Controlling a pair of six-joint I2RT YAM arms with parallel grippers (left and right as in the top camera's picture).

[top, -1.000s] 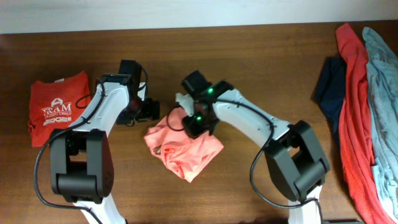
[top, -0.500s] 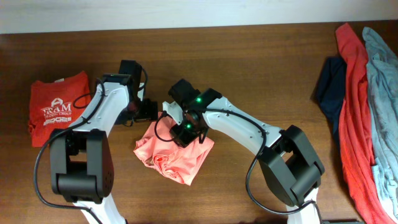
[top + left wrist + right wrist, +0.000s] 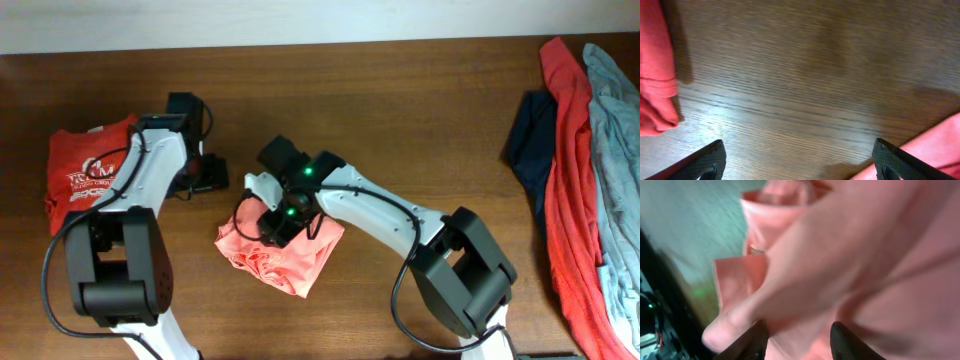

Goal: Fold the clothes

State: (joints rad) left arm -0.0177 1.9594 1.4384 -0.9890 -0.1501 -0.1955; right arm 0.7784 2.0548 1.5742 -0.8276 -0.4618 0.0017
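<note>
The plain salmon-pink shirt (image 3: 288, 258) lies bunched on the wooden table in the overhead view. My right gripper (image 3: 272, 218) hovers over its upper left part. In the right wrist view its fingers (image 3: 758, 341) stand either side of a thick fold of the pink shirt (image 3: 840, 255), part open. My left gripper (image 3: 212, 176) hovers wide open over bare wood, apart from the pink shirt. The left wrist view shows my left gripper (image 3: 800, 167) with nothing between its fingers, the pink shirt (image 3: 940, 147) at lower right.
A folded red shirt with white lettering (image 3: 88, 178) lies at the far left, its edge also in the left wrist view as red cloth (image 3: 655, 75). Coral-red (image 3: 565, 180), grey-blue (image 3: 615, 150) and navy (image 3: 530, 130) garments are heaped along the right edge.
My right gripper has moved left and toward the front, dragging the pink shirt with it. My left arm has drawn back left, toward the red shirt.
</note>
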